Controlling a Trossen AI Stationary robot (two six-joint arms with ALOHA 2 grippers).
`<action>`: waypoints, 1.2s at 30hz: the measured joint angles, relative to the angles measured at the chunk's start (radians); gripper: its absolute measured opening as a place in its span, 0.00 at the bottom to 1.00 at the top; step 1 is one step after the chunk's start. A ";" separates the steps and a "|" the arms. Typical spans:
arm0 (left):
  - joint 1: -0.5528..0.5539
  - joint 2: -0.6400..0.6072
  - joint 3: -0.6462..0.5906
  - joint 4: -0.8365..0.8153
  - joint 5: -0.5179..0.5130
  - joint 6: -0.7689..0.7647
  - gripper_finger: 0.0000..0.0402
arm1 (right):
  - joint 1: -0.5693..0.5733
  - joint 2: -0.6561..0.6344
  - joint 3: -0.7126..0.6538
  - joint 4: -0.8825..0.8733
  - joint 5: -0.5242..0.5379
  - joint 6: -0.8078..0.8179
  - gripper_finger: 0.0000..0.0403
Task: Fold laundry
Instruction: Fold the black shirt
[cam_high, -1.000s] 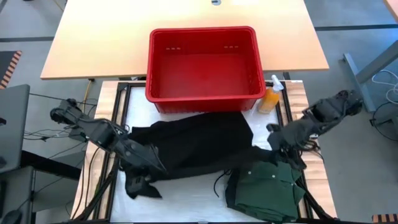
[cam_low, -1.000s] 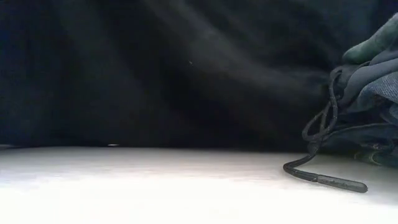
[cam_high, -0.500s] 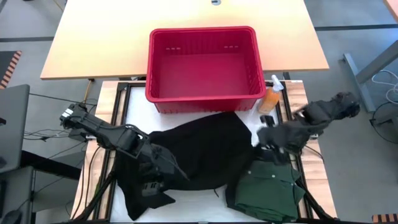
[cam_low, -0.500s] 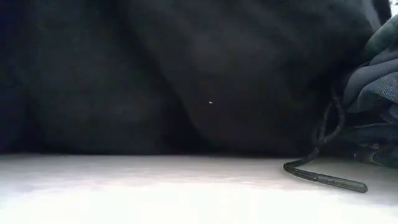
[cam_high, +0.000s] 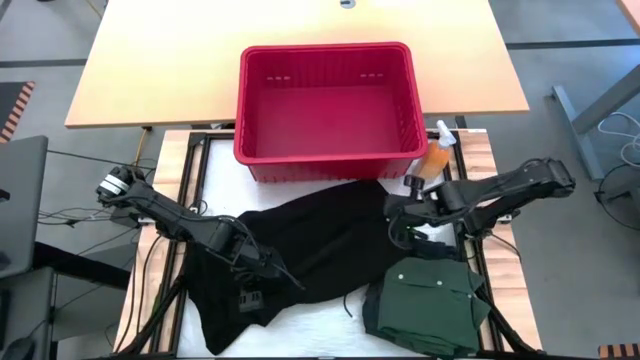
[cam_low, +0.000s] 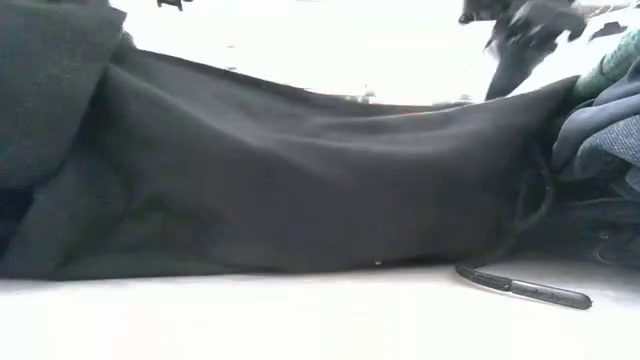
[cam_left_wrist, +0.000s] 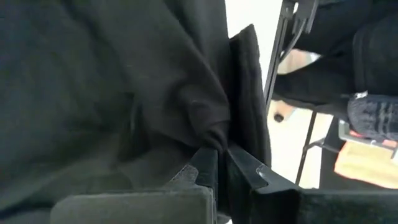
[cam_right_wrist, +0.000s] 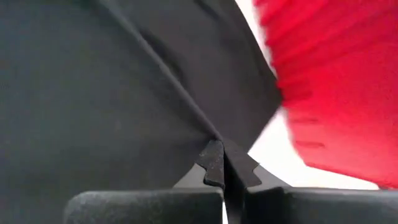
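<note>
- The black garment (cam_high: 310, 250) lies spread across the middle of the white worktop (cam_high: 425, 232), just in front of the red basket (cam_high: 327, 100)
- The left gripper (cam_high: 262, 268) sits at the garment's left-front part, its jaws clenched on a pinch of the black cloth; in the left wrist view the fabric bunches into a fold right at the tips (cam_left_wrist: 217, 155)
- The right gripper (cam_high: 397, 222) is at the garment's right edge, near the basket's front right corner, its jaws clenched on the cloth's edge; the right wrist view shows the black fabric (cam_right_wrist: 112, 87) pulled taut from the tips with the basket's red wall (cam_right_wrist: 329, 74) beside it
- A green buttoned shirt (cam_high: 430, 310) lies folded at the front right of the worktop, touching the black garment
- An orange spray bottle (cam_high: 435, 155) stands just right of the basket
- In the low view the black garment (cam_low: 300, 190) sags between raised ends, and a dark drawstring (cam_low: 520, 285) rests on the worktop by the pile at the right
</note>
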 joint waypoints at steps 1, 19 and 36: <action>0.000 0.000 -0.012 0.023 -0.001 -0.005 0.00 | -0.012 0.001 -0.031 0.052 0.000 -0.009 0.03; 0.000 -0.016 -0.036 -0.005 0.005 0.023 0.24 | -0.103 0.217 -0.238 0.403 0.003 -0.113 0.04; -0.293 -0.163 -0.036 -0.243 -0.150 -0.139 0.38 | -0.139 0.347 -0.237 0.383 0.005 -0.098 0.04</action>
